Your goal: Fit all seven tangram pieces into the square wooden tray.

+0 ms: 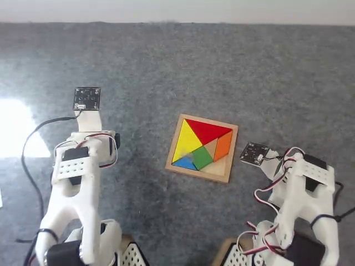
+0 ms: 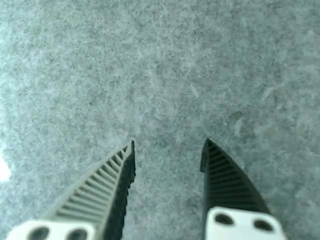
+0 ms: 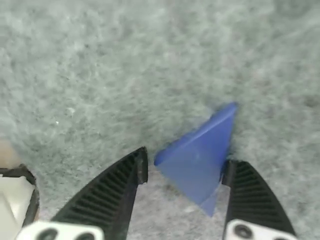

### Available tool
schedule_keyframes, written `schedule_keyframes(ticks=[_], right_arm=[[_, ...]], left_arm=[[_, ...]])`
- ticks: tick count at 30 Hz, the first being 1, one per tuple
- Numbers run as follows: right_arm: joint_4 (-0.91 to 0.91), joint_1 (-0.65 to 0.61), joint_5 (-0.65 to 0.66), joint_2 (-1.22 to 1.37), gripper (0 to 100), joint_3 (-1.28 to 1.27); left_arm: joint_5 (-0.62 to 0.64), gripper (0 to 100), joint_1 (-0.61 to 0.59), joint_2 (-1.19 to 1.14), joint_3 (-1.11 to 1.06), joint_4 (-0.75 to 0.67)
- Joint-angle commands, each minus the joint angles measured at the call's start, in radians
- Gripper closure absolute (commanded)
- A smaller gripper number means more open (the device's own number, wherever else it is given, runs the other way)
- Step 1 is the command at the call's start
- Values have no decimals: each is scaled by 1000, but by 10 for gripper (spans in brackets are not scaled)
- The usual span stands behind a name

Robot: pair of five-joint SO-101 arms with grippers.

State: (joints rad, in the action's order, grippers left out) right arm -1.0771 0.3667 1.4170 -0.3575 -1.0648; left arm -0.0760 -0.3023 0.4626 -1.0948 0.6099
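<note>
Left pincer (image 2: 169,144): released, pointing down over the bench (image 2: 150,60), at 9 o'clock of the tray (image 1: 221,167).
Right pincer (image 3: 186,157): released, straddling the blue triangle (image 3: 200,150).

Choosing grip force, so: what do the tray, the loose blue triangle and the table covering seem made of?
Tray: pale, unfinished-looking wood with a light tan rim.
Blue triangle: probably painted wood, though plastic is possible; smooth, matte, evenly coloured face.
Table covering: grey felt or low-pile carpet with a speckled, fuzzy texture.
</note>
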Motion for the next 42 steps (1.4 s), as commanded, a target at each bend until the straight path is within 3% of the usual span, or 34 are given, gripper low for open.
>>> schedule_keyframes(ticks=[1,10,16,26,31,36,42], right_arm=[[33,10,12,16,745,-17],[35,10,11,13,748,-17],[38,10,9,10,862,-14],[31,8,8,7,861,-2],[28,2,-89,7,859,77],[-87,-2,-94,7,858,175],[-157,-96,-132,7,861,255]], left_arm=[[-11,792,-5,11,13,-15],[-11,792,-5,11,13,-14],[-11,792,-5,11,13,-14],[-11,792,-3,11,13,-14],[-9,792,0,11,13,-14],[-9,792,0,11,13,-14],[-6,792,2,11,13,-14]])
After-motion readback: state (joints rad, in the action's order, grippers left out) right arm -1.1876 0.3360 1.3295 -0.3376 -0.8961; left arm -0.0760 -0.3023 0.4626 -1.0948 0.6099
